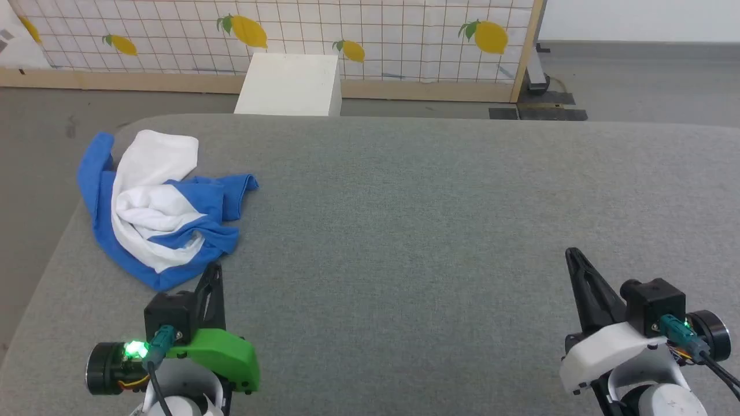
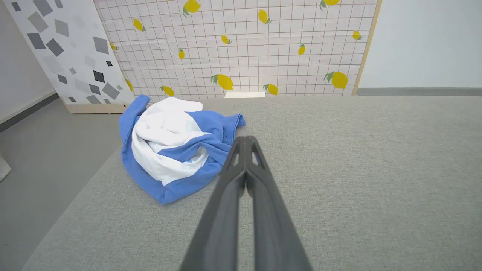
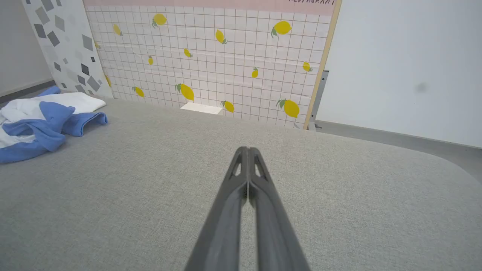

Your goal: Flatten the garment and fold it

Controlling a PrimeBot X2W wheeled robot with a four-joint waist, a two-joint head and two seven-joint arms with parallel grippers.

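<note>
Two grippers, how do they stand?
Both are pressed together, long dark fingers meeting at the tips with nothing between them. The left gripper point(image 1: 214, 268) sits at the near left, the right gripper point(image 1: 573, 253) at the near right, both pointing away from the robot.
Where is the garment?
The garment point(image 1: 156, 208) lies crumpled in a heap toward the far left of the table point(image 1: 439, 196), white cloth bunched in the middle with royal-blue folds wrapped around it. Its left side reaches the table's edge.
How close are the grippers to it?
The left gripper's tips are held well above the table, short of the heap and to its right; they do not touch it. The right gripper is well apart from it, over bare cloth.
What is the surface like?
Grey woven fabric covers the table, smooth and flat, with rounded corners.
And the room beyond?
Grey floor point(image 1: 34, 127) surrounds the table. Behind it stands a wood-framed screen point(image 1: 393, 23) printed with a grid and yellow lemons, a white box point(image 1: 289, 84) set before it. A panel point(image 2: 64, 45) with grey flecks stands left of the screen, and a plain pale wall point(image 3: 406, 64) with a grey skirting runs to the right.
</note>
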